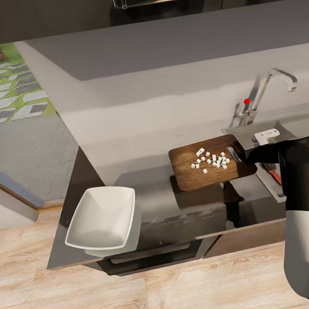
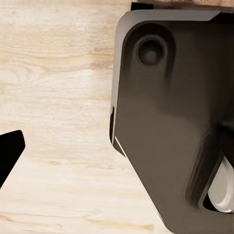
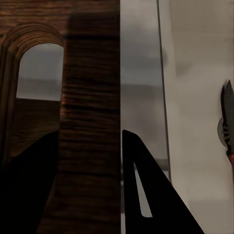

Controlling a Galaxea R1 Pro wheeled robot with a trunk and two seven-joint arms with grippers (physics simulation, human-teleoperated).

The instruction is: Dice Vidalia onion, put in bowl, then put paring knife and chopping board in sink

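The right gripper [image 3: 90, 180] is clamped on the short handle end of the chopping board [image 1: 211, 168]; in the right wrist view you can see the two dark fingers [image 3: 146, 195] on either side of the wood strip next to the slot handle [image 3: 36, 73], so it's definitely got hold of the board. In the head view the right arm [image 1: 306, 211] comes up from the lower right and meets the board at its right edge; the board looks lifted off the countertop [image 1: 157, 203], since there's a shadow patch sitting under and in front of it. A little heap of white diced onion [image 1: 211, 160] is sitting on the board, toward the gripper side; none of it is in the bowl [image 1: 102, 219].

The bowl is well off to the left, near the counter's front left corner, tilted a bit. The sink [image 1: 276, 176] is just right of the board, mostly behind the arm, with the faucet [image 1: 268, 90] and its red knob [image 1: 247, 101] behind it. The paring knife [image 3: 227, 122] shows in the right wrist view, lying on the pale steel surface apart from the board.

Left gripper: just one dark fingertip [image 2: 9, 156] at the edge of the left wrist view over wood floor [image 2: 58, 97], next to the robot's dark base [image 2: 175, 122]; can't tell if it's open or closed.
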